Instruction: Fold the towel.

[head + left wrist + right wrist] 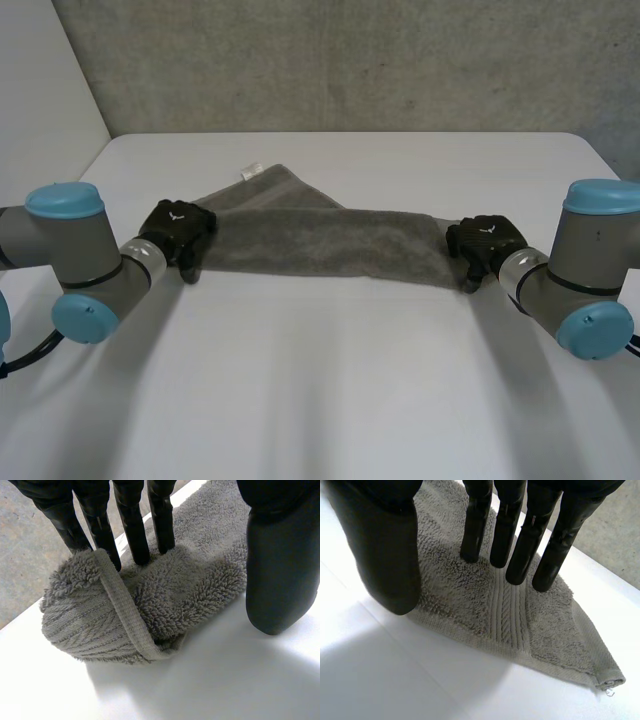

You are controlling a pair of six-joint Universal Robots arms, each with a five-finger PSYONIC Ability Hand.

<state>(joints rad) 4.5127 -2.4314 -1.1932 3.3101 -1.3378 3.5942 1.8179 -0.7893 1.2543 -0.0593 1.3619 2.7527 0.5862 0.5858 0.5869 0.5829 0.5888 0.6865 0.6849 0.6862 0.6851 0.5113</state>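
Note:
A grey towel [320, 235] lies in a long, loosely folded band across the white table [320, 390], with a white label [250, 171] at its far left corner. My left hand [178, 232] rests on the towel's left end. In the left wrist view its straight fingers [132, 530] press into the towel [150, 605], whose end curls up at the fingertips, and its thumb [280, 570] stands on the table beside the cloth. My right hand [485, 243] is on the right end. There its straight fingers [515, 540] press on the flat towel [510, 615] near a corner, with the thumb [390, 555] at the cloth's edge.
A grey concrete wall [340, 60] rises behind the table's far edge. Bare white table stretches in front of the towel towards me.

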